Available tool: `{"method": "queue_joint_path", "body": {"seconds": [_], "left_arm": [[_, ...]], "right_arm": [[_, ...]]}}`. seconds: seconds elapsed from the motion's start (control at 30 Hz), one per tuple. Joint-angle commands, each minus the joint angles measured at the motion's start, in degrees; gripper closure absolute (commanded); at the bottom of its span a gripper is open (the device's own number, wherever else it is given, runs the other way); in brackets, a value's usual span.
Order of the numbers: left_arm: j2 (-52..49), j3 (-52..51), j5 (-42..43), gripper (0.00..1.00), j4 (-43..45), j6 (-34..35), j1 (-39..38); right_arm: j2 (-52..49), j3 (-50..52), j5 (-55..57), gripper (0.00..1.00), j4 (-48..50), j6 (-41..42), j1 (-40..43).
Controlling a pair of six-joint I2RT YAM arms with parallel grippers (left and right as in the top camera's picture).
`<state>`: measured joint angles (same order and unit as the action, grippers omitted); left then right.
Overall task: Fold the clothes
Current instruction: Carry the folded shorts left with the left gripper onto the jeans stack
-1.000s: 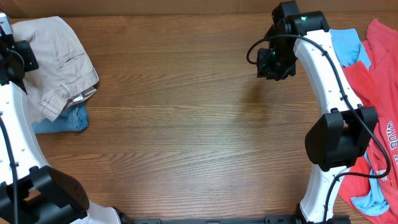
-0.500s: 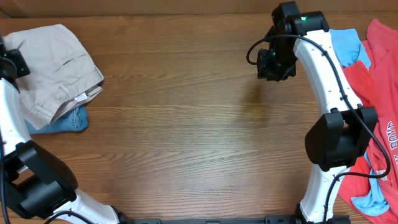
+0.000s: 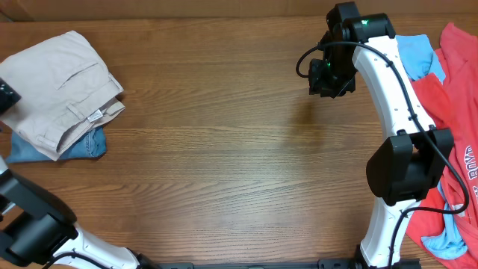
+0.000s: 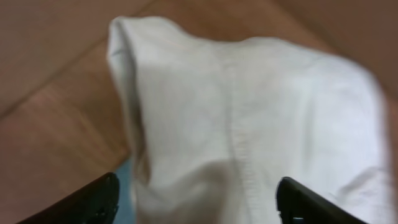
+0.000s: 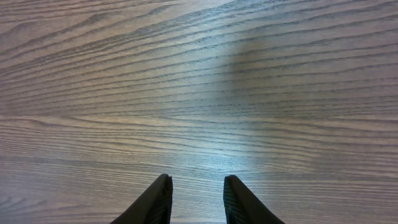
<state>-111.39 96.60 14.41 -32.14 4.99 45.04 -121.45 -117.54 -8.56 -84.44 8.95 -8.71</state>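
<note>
Where everything lies: a brown wood-grain tabletop, wide and bare through its middle, with a soft sheen in the right wrist view.
Far edge: a plain tan strip runs along the top of the overhead view; what it is cannot be told.
Right arm: white and black, it reaches from the near edge up to the far right of the tabletop.
Red garment: crumpled at the right edge, partly behind the right arm.
Trousers: pale beige, folded into a compact bundle at the far left corner, with a slit pocket and a seam on top.
Blue denim piece: lies under the trousers, showing at their near edge.
Light blue cloth: beside the red garment, at the far right.
Left hand: its fingers are spread wide apart above the trousers, holding nothing.
Right hand: its fingers are a narrow gap apart, over bare wood with nothing between them.
Label: small and white, at the trousers' right corner.
</note>
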Motion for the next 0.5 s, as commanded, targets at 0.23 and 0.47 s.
{"method": "queue_joint_path", "body": {"seconds": [0.23,0.47], "left_arm": [[5.68,4.07,17.29,0.96,1.51,4.92,1.38],[-0.09,3.72,11.76,0.96,2.08,4.94,1.81]], "right_arm": [[0.81,-1.09,0.0,0.69,0.07,-0.5,-0.22],[0.81,-1.09,-0.02,0.69,-0.09,-0.48,-0.22]]}}
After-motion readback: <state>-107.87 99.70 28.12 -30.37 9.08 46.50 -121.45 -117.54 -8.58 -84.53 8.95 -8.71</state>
